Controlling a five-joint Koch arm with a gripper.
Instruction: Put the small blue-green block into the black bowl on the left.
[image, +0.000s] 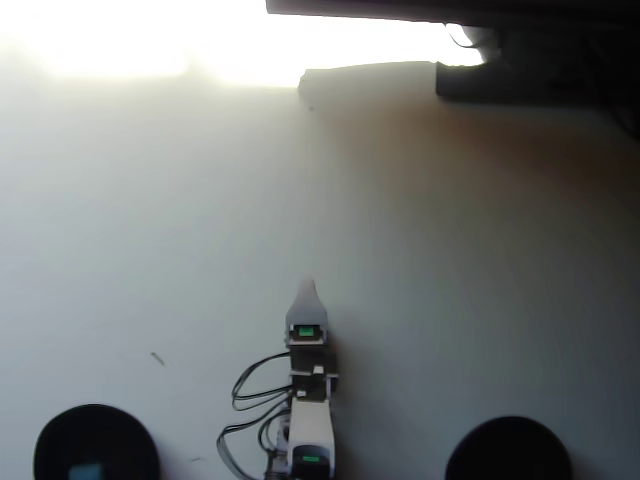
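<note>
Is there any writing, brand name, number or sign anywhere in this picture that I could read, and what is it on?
No readable text anywhere in the overhead view.
Arm: two small green patches, no letters legible on them.
Black bowl on the left: plain; a pale blue patch shows inside it, no writing.
Black bowl on the right: plain.
White table: unmarked.

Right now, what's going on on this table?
A small robot arm reaches up the middle of the white table in the overhead view, its claw holding nothing visible. Two black bowls sit at the bottom edge. The left bowl has something pale blue-green inside, probably the block. The right bowl looks empty.
</note>
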